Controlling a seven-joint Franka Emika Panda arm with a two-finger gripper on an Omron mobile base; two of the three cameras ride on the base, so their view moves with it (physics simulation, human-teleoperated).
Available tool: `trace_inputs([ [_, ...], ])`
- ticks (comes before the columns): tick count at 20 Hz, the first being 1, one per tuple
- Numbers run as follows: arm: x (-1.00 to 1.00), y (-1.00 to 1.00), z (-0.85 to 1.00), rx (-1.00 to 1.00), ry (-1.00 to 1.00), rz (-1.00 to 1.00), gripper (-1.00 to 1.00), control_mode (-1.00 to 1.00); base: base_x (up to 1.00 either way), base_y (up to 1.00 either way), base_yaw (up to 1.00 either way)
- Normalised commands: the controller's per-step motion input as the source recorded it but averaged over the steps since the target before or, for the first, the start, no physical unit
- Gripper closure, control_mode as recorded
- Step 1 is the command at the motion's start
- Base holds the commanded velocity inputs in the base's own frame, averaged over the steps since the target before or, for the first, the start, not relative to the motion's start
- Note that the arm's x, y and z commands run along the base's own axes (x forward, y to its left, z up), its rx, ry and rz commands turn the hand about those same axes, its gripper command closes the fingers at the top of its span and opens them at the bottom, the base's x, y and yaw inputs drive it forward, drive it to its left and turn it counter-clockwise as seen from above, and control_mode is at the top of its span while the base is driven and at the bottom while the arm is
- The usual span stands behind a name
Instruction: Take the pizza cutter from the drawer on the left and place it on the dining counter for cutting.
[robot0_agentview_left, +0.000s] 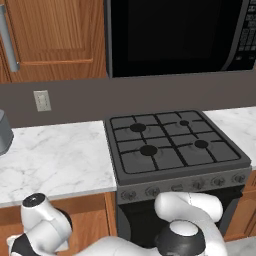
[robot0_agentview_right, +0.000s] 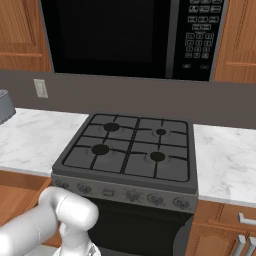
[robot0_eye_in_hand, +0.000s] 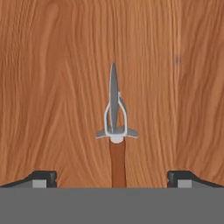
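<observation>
In the hand view the pizza cutter (robot0_eye_in_hand: 114, 109) lies flat on warm-brown wood, the inside of the drawer (robot0_eye_in_hand: 52, 87). Its thin silvery blade points to the top of that view. Its reddish-brown handle (robot0_eye_in_hand: 117, 164) runs down between my fingertips. My gripper (robot0_eye_in_hand: 112, 178) hangs over the handle end, open wide, with one dark fingertip (robot0_eye_in_hand: 43, 178) far to each side and nothing pinched. The white arm (robot0_agentview_left: 45, 220) bends down at the lower left, below the worktop's edge. The dining counter is out of view.
A black gas stove (robot0_agentview_left: 175, 145) stands straight ahead with a dark microwave (robot0_agentview_left: 175, 35) above it. Marble worktops (robot0_agentview_left: 55, 155) flank it on both sides. A grey appliance (robot0_agentview_left: 4, 132) sits at the far left, left of a wall outlet (robot0_agentview_left: 42, 100).
</observation>
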Motion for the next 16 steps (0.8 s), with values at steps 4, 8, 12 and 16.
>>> trace_inputs([
  [4,0.01,0.0,-0.31,0.0,0.02,0.01,-1.0,-1.0,0.0,0.0,0.0],
  [8,0.0,0.0,-0.36,0.0,0.0,0.01,-1.0,-1.0,0.0,0.0,0.0],
  [12,0.0,0.0,-0.34,0.0,0.0,0.02,-1.0,-1.0,0.0,0.0,0.0],
  [16,-0.03,0.0,-0.28,0.0,0.0,0.0,-1.0,-1.0,0.0,0.0,0.0],
])
